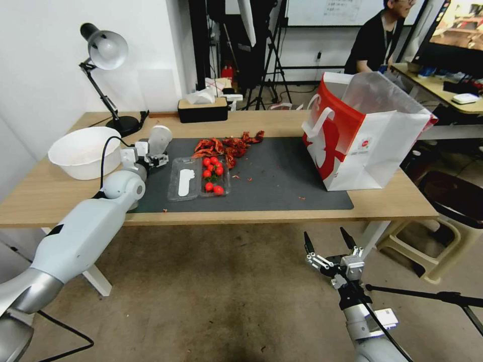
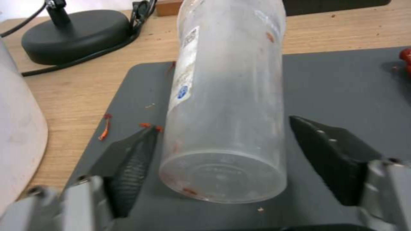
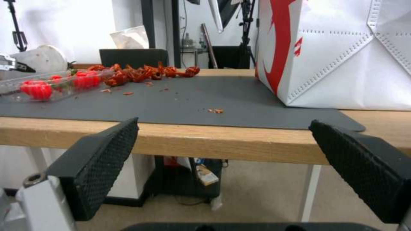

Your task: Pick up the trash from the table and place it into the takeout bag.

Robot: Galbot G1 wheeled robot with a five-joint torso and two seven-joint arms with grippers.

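Table (image 1: 60, 193), light wood top w/ white legs, carries a dark grey mat (image 1: 282, 181) across its middle. Takeout bag (image 1: 372, 136) stands upright on the mat's right end, mouth open, red side panel facing the table's centre, white loop handle hanging on that side; small logo on the white face.

White bowl (image 1: 83, 151) sits on bare wood at the table's left, near the desk lamp (image 1: 105, 50), whose black base rests at the back left corner. Black tissue box (image 1: 202, 110) at the back edge.

Left arm reaches over the table's front-left; left gripper (image 2: 222, 150) is at the mat's left end, fingers spread wide on either side of the frosted plastic cup (image 2: 227, 106). Cup lies on its side on the mat, base toward the wrist cam; one pad close on each side, not clamped.

Clear clamshell tray (image 1: 198, 177) w/ cherry tomatoes lies mid-mat; pile of red scraps (image 1: 229, 145) just behind it, crumbs scattered around.

Right gripper (image 1: 329, 246) is at about table-top height in front of the table edge, over the floor, fingers wide open, holding nothing.
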